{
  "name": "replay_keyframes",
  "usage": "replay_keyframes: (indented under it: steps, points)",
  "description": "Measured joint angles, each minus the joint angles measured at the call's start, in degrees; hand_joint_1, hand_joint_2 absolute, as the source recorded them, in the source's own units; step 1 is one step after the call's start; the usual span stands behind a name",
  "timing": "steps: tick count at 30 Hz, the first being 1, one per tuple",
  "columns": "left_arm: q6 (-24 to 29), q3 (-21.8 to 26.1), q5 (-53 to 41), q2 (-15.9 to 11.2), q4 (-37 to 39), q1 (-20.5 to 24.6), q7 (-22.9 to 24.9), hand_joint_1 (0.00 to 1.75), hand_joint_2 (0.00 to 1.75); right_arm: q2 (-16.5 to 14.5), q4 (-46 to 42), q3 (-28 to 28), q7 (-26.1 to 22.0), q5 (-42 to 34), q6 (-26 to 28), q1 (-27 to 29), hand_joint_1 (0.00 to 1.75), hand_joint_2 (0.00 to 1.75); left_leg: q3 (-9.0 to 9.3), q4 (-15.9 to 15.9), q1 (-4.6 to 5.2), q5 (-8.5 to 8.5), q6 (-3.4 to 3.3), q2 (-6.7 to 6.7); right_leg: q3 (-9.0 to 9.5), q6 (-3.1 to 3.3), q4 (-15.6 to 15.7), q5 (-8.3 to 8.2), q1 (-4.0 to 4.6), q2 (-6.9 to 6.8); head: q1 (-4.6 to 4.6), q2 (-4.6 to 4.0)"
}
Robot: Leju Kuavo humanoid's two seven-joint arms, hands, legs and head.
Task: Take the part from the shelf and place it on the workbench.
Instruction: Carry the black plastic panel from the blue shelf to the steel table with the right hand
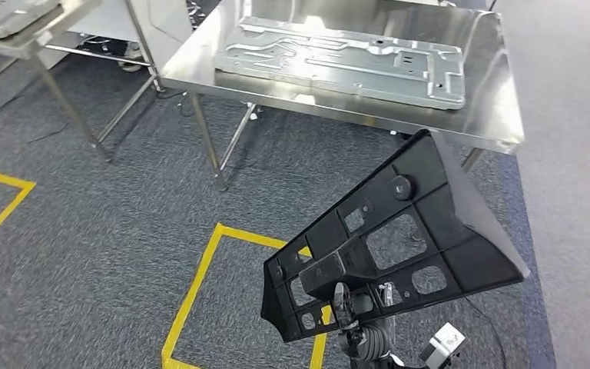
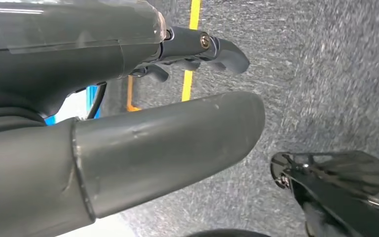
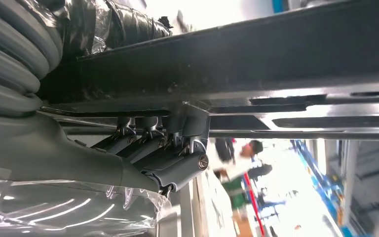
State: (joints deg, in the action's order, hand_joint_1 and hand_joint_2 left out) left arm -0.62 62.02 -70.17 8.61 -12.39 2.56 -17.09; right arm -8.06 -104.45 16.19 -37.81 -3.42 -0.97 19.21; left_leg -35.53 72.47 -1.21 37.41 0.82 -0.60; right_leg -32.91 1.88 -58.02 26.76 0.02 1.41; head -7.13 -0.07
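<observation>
The part is a large black plastic panel with ribs and cut-outs. My right hand holds it by its lower edge, tilted, low in the head view and over the carpet in front of the workbench. In the right wrist view the fingers are curled onto the part's edge. The steel workbench stands ahead, and a silver stamped metal panel lies on it. My left hand hangs over the grey carpet with thumb and fingers apart, holding nothing.
A yellow tape square marks the carpet just before the workbench legs. A second steel table stands at the far left with another metal panel on it. A person stands far off in the right wrist view.
</observation>
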Motion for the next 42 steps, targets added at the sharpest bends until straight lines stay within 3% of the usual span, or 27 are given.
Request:
replay_keyframes:
  steps: [1,2,4,6,9,11,14,15,16,17,19,20,21,23,26,27,29,30,31,32,33,34,35,36,38,40,42]
  points:
    - [-0.1,0.0,0.0,0.0,0.0,-0.1,0.1,0.0,0.0,0.0,0.0,0.1,0.2,0.5,0.4,-0.1,1.75,1.75,-0.74,0.7,0.0,-0.66,-0.03,0.12,0.02,0.04,-0.2,0.09,0.09,0.74,0.0,0.0]
    - [-0.1,0.0,0.0,0.0,0.0,-0.1,0.1,0.0,0.0,0.0,0.0,0.2,0.3,0.7,0.6,-0.1,1.75,1.75,-0.49,-0.8,0.01,-2.4,-0.15,0.23,0.04,0.03,-0.4,0.22,0.16,1.47,0.0,0.0]
    - [-0.2,0.1,0.0,-0.1,0.0,-0.2,0.2,0.0,0.0,0.0,0.1,0.3,0.4,1.0,0.9,-0.2,1.75,1.75,1.92,-7.7,0.1,-6.67,-0.7,1.05,0.06,-0.15,-1.0,0.61,0.26,2.52,-0.01,0.0]
    - [-0.2,0.1,0.0,-0.1,0.0,0.0,0.2,0.0,0.0,0.0,0.1,0.3,0.5,1.7,1.4,-0.3,1.75,1.75,3.61,-12.5,0.36,-8.44,-1.22,1.89,-0.16,-0.64,-1.4,0.96,0.3,3.12,-0.01,0.0]
    - [-0.2,0.1,0.0,-0.1,0.0,0.3,0.2,0.0,0.0,0.0,0.1,0.5,0.5,3.0,2.6,-0.4,1.75,1.75,4.05,-13.6,0.47,-8.39,-1.9,1.78,-0.23,-1.65,-1.4,1.23,0.18,3.47,0.0,0.0]
    - [-0.3,0.2,-0.2,0.0,0.0,0.3,0.3,0.0,0.0,0.1,0.1,0.8,0.5,3.6,3.4,-0.6,1.75,1.75,4.73,-14.4,0.07,-8.63,-2.49,1.37,-0.79,-2.31,-3.0,2.34,0.24,2.11,-0.06,0.0]
    - [-0.4,0.3,-0.4,0.0,0.0,0.0,0.6,0.0,0.0,0.5,0.3,1.5,0.5,4.1,4.5,-1.1,1.75,1.75,5.41,-14.9,-0.09,-8.47,-2.97,0.68,-5.82,-3.32,-12.4,6.58,-0.33,-0.55,-0.15,0.0]
    - [-0.4,0.3,-0.5,0.0,0.0,-0.1,0.7,0.0,0.0,0.6,0.4,1.7,0.6,4.3,4.8,-1.2,1.75,1.75,5.62,-14.9,-0.11,-8.2,-2.92,0.48,-7.56,-3.61,-15.2,7.2,-0.61,-0.84,-0.16,0.0]
    - [-0.4,0.4,-0.5,0.0,0.0,-0.1,0.7,0.0,0.0,0.8,0.5,1.8,0.7,4.4,5.2,-1.3,1.75,1.75,5.96,-14.9,-0.14,-7.86,-2.82,0.31,-8.48,-3.86,-16.3,6.74,-0.86,-1.0,-0.15,0.0]
    - [-0.4,0.4,-0.6,0.0,0.0,-0.2,0.8,0.0,0.0,0.9,0.6,1.9,0.8,4.5,5.6,-1.3,1.75,1.75,6.45,-14.9,-0.19,-7.47,-2.68,0.17,-8.3,-4.03,-15.3,5.18,-1.08,-1.14,-0.16,0.0]
    - [-0.5,0.4,-0.7,0.0,0.0,-0.3,0.8,0.0,0.0,1.0,0.7,2.1,0.9,4.6,6.0,-1.4,1.75,1.75,7.63,-14.9,-0.33,-6.6,-2.27,-0.04,-5.3,-4.04,-8.5,0.71,-1.28,-1.58,-0.18,0.0]
    - [-0.6,0.4,-0.7,0.0,0.0,-0.3,0.9,0.0,0.0,1.1,0.8,2.2,0.9,4.6,6.1,-1.5,1.75,1.75,8.07,-14.9,-0.32,-6.14,-1.93,-0.11,-3.66,-3.85,-5.0,-0.52,-1.12,-1.86,-0.19,0.0]
    - [-0.6,0.4,-0.7,0.0,0.0,-0.2,0.9,0.0,0.0,1.2,0.8,2.3,0.9,4.7,6.2,-1.5,1.75,1.75,8.35,-15.0,-0.3,-5.77,-1.55,-0.17,-2.58,-3.53,-2.8,-0.9,-0.91,-2.06,-0.17,0.0]
    - [-0.6,0.4,-0.8,0.0,0.0,-0.1,0.9,0.0,0.0,1.3,0.9,2.5,0.9,4.7,6.3,-1.6,1.75,1.75,8.82,-15.5,-0.2,-5.25,-0.75,-0.34,-1.98,-2.72,-1.7,0.01,-0.42,-2.07,-0.14,0.0]
    - [-0.6,0.4,-0.8,0.0,0.0,0.1,1.0,0.0,0.0,1.4,0.9,2.7,0.9,4.8,6.4,-1.6,1.75,1.75,9.56,-14.6,-0.32,-4.33,0.09,-0.46,-0.31,-1.46,-0.6,0.71,-0.68,-1.62,-0.1,0.01]
    - [-0.6,0.4,-0.8,-0.1,0.0,0.2,1.0,0.0,0.0,1.4,0.9,2.8,0.9,4.8,6.4,-1.6,1.75,1.75,8.46,-12.0,-0.36,-3.42,0.21,-0.3,0.58,-1.07,-0.1,1.05,-0.81,-1.55,-0.09,0.01]
    - [-0.6,0.4,-0.8,-0.1,0.0,0.1,1.0,0.0,0.0,1.4,0.9,3.0,0.9,4.8,6.5,-1.7,1.75,1.75,3.33,-3.7,-0.36,-0.88,0.3,0.02,1.96,-0.46,0.2,2.13,-0.68,-1.49,-0.07,0.0]
    - [-0.7,0.4,-0.9,-0.1,0.0,0.0,1.0,0.0,0.0,1.4,1.0,3.0,1.0,4.8,6.6,-1.7,1.75,1.75,0.34,0.1,-0.34,-0.2,0.34,0.07,2.64,-0.31,0.2,2.79,-0.58,-1.37,-0.06,0.0]
    - [-0.7,0.5,-0.9,-0.1,0.0,-0.2,1.1,0.0,0.0,1.4,1.0,3.1,1.0,4.8,6.7,-1.7,1.75,1.75,-2.0,2.3,-0.33,-0.76,0.34,0.08,3.48,-0.24,0.2,3.49,-0.49,-1.15,-0.06,0.0]
    - [-0.7,0.5,-1.0,-0.2,0.0,-0.4,1.1,0.0,0.0,1.4,1.0,3.1,1.2,4.8,6.9,-1.7,1.75,1.75,-3.36,2.3,-0.31,-2.76,0.27,0.09,4.49,-0.26,0.2,4.26,-0.43,-0.88,-0.06,0.0]
    - [-0.7,0.5,-1.0,-0.2,0.0,-0.5,1.2,0.0,0.0,1.5,1.1,3.1,1.3,4.8,7.3,-1.8,1.75,1.75,-3.69,0.0,-0.27,-6.01,0.09,0.1,5.66,-0.34,0.2,5.11,-0.4,-0.63,-0.05,0.0]
    - [-0.7,0.6,-1.1,-0.3,0.0,-0.8,1.3,0.0,0.0,1.5,1.1,3.2,1.4,4.8,7.6,-1.8,1.75,1.75,-3.29,-3.5,-0.18,-9.47,-0.19,0.12,6.8,-0.48,0.3,6.02,-0.41,-0.45,-0.06,0.0]
    - [-0.7,0.7,-1.2,-0.4,0.0,-0.9,1.3,0.0,0.0,1.6,1.2,3.2,1.6,4.8,8.1,-1.9,1.75,1.75,-2.66,-6.4,0.04,-11.84,-0.48,0.2,7.66,-0.75,0.3,6.88,-0.34,-0.33,-0.07,0.0]
    - [-0.7,0.8,-1.3,-0.4,0.0,-0.9,1.4,0.0,0.0,1.7,1.3,3.4,1.7,4.9,8.6,-2.0,1.75,1.75,-1.75,-9.0,0.27,-12.67,-0.81,0.23,8.25,-1.11,0.4,7.6,-0.3,-0.24,-0.03,0.0]
    - [-0.7,1.0,-1.6,-0.5,0.0,-0.7,1.4,0.0,0.0,1.9,1.5,3.7,1.9,5.1,9.5,-2.2,1.75,1.75,-0.48,-11.0,0.63,-11.27,-1.45,0.33,9.03,-1.89,0.8,8.12,-0.26,-0.17,-0.01,0.0]
    - [-0.7,1.3,-1.6,-0.5,0.0,-0.6,1.5,0.0,0.0,2.1,1.6,4.0,2.5,5.7,10.6,-2.4,1.75,1.75,1.04,-12.6,0.48,-10.2,-2.16,0.45,9.13,-2.56,-0.3,7.22,-0.35,-0.31,-0.03,0.0]
    - [-0.7,1.5,-1.7,-0.5,0.0,-0.7,1.5,0.0,0.0,2.4,1.9,4.5,3.7,7.8,12.8,-2.7,1.75,1.75,3.18,-14.1,0.19,-9.56,-2.79,0.52,6.33,-3.17,-5.4,5.93,-0.42,-0.63,-0.03,0.0]
